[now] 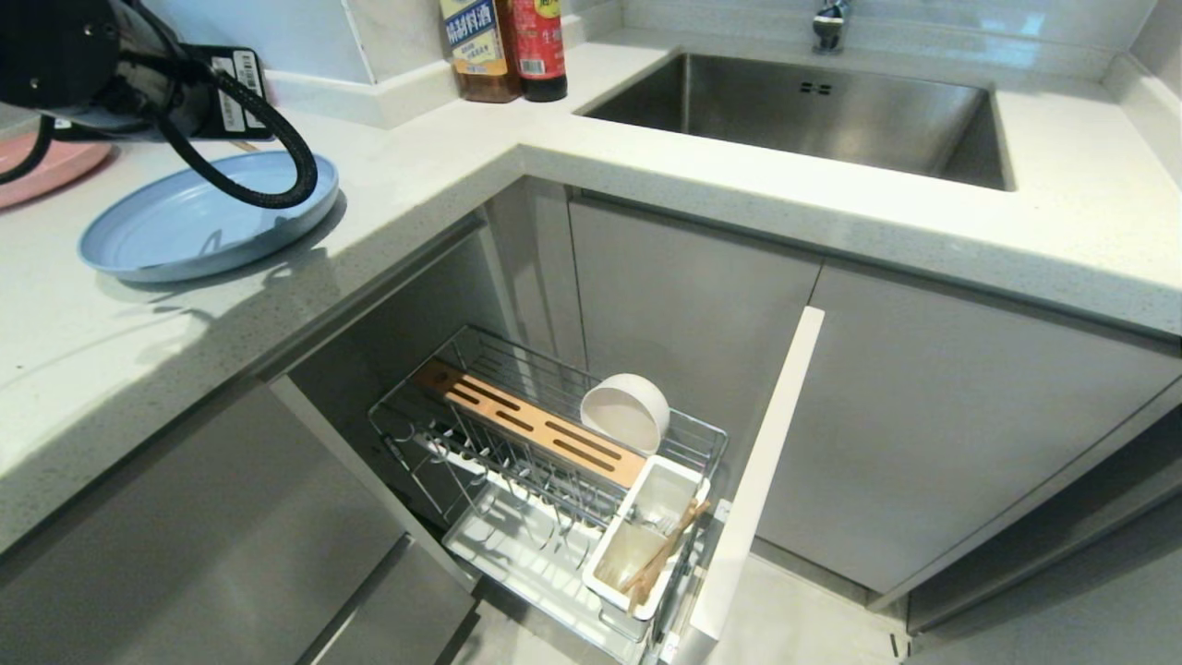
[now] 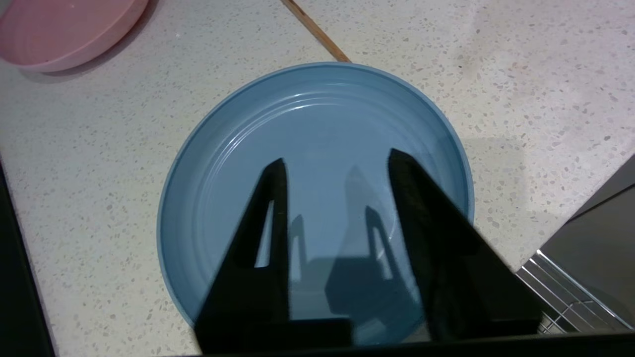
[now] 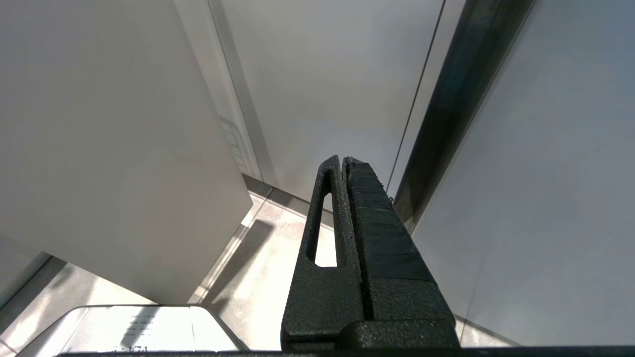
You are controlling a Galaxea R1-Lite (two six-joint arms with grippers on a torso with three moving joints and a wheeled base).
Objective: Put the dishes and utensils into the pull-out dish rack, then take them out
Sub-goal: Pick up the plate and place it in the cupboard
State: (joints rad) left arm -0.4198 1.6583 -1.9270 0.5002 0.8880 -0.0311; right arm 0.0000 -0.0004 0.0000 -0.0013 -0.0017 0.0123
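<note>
The pale blue plate (image 1: pixel 199 217) lies flat on the counter at the left. My left gripper (image 2: pixel 336 156) hangs over the plate (image 2: pixel 317 114), open, with nothing between its fingers. Below the counter the pull-out dish rack (image 1: pixel 480 369) stands drawn out. The cream bowl (image 1: pixel 626 413) leans on its side at the rack's far edge. Light-wood chopsticks (image 1: pixel 660 554) and a grey fork (image 1: pixel 657 523) stand in its white utensil cup (image 1: pixel 614 563). My right gripper (image 3: pixel 342 159) is shut and empty, parked low beside cabinet fronts.
A pink plate (image 2: pixel 64 29) sits on the counter beyond the blue one. A thin wooden stick (image 2: pixel 315 30) lies on the counter by the blue plate's far rim. Two bottles (image 1: pixel 503 46) stand in the corner, the sink (image 1: pixel 803 111) to their right. The rack's narrow front panel (image 1: pixel 757 480) juts out.
</note>
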